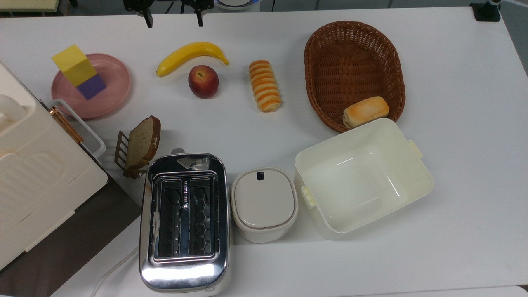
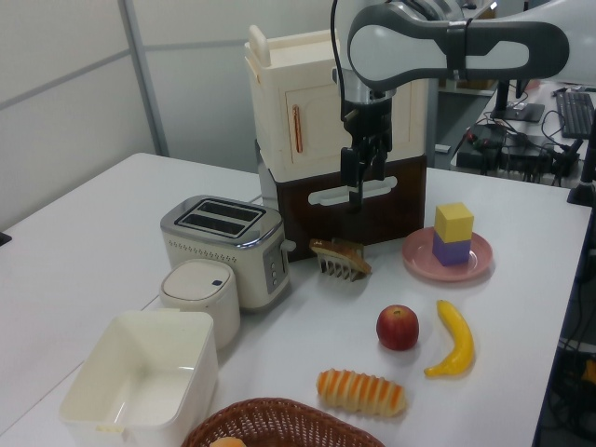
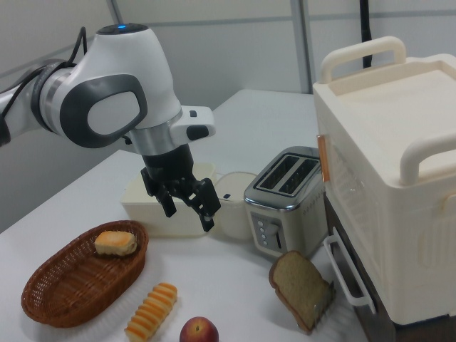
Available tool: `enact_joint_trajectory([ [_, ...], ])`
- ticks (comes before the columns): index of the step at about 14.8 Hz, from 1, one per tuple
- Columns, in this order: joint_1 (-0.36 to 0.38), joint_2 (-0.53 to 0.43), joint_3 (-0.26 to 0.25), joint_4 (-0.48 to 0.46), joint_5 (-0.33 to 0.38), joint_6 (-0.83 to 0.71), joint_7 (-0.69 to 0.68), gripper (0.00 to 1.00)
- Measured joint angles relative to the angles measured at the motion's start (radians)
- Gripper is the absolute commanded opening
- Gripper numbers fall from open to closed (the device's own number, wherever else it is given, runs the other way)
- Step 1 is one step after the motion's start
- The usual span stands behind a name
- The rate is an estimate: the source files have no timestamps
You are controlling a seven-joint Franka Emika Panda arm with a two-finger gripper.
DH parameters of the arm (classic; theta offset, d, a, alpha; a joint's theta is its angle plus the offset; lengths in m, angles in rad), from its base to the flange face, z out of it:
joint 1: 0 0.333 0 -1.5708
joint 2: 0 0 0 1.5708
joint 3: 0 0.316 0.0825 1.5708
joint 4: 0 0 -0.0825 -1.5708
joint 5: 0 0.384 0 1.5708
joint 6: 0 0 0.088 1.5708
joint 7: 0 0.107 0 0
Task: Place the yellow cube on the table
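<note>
The yellow cube [image 1: 73,65] [image 2: 453,222] sits stacked on a purple cube [image 1: 92,87] [image 2: 451,250], both on a round pink plate [image 1: 117,80] [image 2: 417,252] at the top view's left. My gripper [image 1: 173,18] [image 2: 358,179] [image 3: 189,212] hangs open and empty well above the white table [image 1: 453,123], near the top view's upper edge. In that view it is to the right of the plate, beyond the banana. It is apart from both cubes.
A banana [image 1: 190,54], a peach [image 1: 203,81] and a striped bread roll [image 1: 264,85] lie mid-table. A brown basket [image 1: 326,57] holds a bun [image 1: 365,111]. A white tub [image 1: 363,177], a lidded pot [image 1: 264,202], a toaster [image 1: 184,220], racked toast [image 1: 142,142] and a cream cabinet [image 1: 37,173] stand nearer.
</note>
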Motion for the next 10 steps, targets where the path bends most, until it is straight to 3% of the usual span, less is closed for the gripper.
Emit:
enact_joint_trajectory([
  [10, -0.001, 0.000, 0.004, 0.000, 0.000, 0.000, -0.017, 1.00],
])
